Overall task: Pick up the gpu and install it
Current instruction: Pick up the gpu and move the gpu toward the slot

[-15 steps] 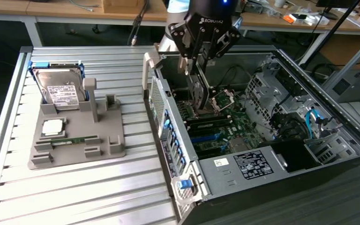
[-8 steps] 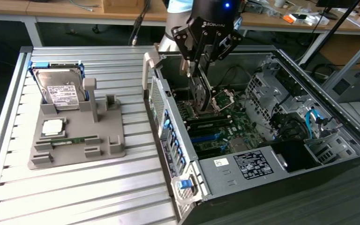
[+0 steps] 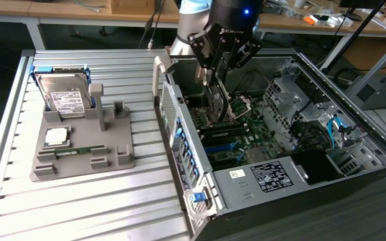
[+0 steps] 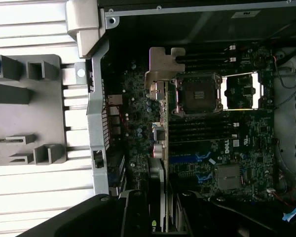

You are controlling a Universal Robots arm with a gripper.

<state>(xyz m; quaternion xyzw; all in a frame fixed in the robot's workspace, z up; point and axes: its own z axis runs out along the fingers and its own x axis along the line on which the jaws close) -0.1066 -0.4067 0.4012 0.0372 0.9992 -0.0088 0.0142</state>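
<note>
Claw [image 3: 217, 75] clamped on the gpu [image 3: 218, 103], card upright inside open computer case [image 3: 173, 125], lower edge near motherboard [image 3: 247, 150]

The gpu [image 4: 163, 123] ends in silvery metal; the holder [image 3: 72, 168] is matt plastic.

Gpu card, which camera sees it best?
The wrist view: the gpu shows edge-on with its silvery bracket, over the motherboard. The exterior view shows it as a thin dark card held by the gripper inside the computer case.
</note>
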